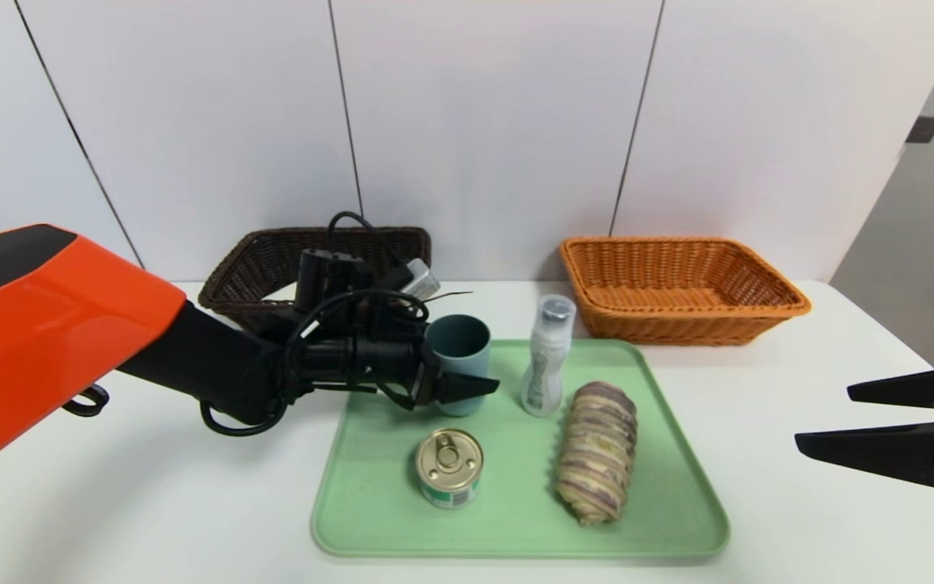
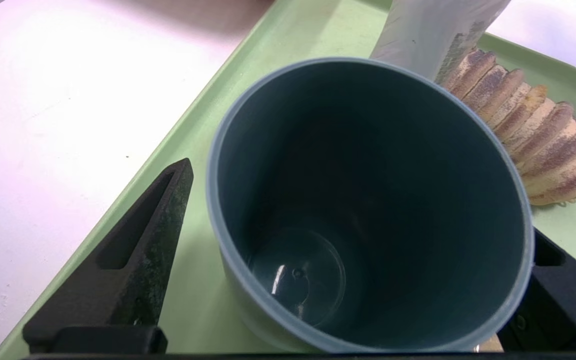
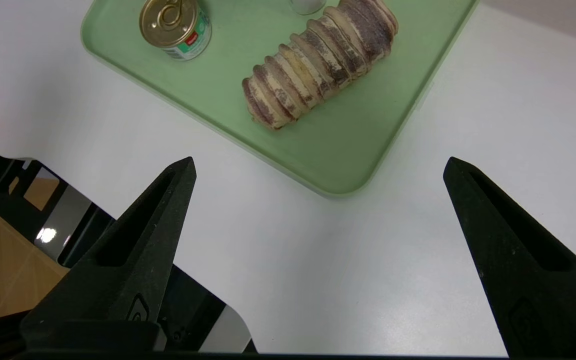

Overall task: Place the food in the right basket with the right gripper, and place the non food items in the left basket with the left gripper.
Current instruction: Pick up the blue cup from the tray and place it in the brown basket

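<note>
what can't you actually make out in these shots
- Inside of the dark brown woven basket: head view, the left gripper and its cables cover it, so a soap bar can't be confirmed.
- Blue-grey plastic cup: left wrist view, contact with the gripper's fingers unclear.
- Small white waisted bottle: cut off by the picture's edge in both wrist views.
- Right gripper: arm out of frame.

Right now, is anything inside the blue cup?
Nothing: the left wrist view looks down into the cup to its bare bottom. The left gripper has its jaws around it, on the green tray.
</note>
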